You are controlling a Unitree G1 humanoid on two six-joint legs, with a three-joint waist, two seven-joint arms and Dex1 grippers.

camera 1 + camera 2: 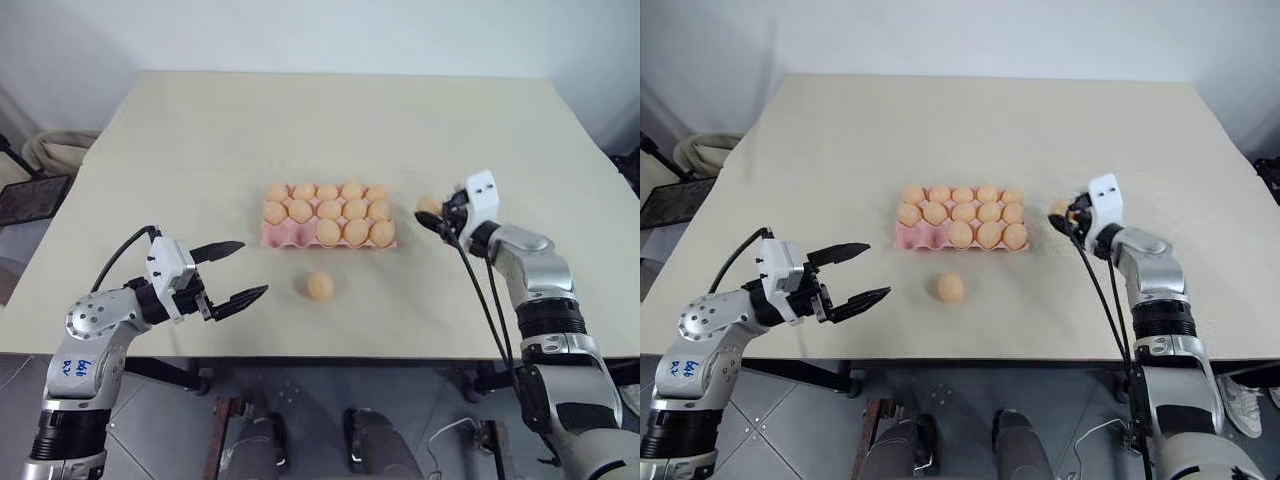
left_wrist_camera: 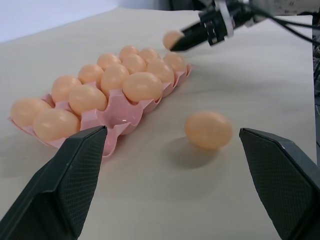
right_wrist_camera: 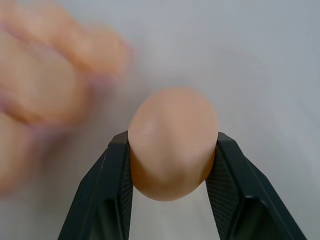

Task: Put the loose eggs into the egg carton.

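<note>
The pink egg carton (image 1: 284,238) lies at the table's middle with several peach-orange eggs in its cups; its two front left cups are bare. One loose egg (image 1: 320,286) rests on the table just in front of the carton, also seen between the left fingers as egg (image 2: 208,130). My left gripper (image 1: 252,268) hovers open to the left of that egg, pointing toward it, with nothing in it. To the right of the carton, my right gripper (image 1: 433,213) is shut on another loose egg (image 3: 172,135), held slightly above the table beside the carton's right end.
The beige table (image 1: 350,130) stretches far behind the carton, and its front edge runs just below the loose egg. Black cables (image 1: 490,300) hang from my right arm. A dark rack and a cloth bundle (image 1: 55,150) sit off the table's left side.
</note>
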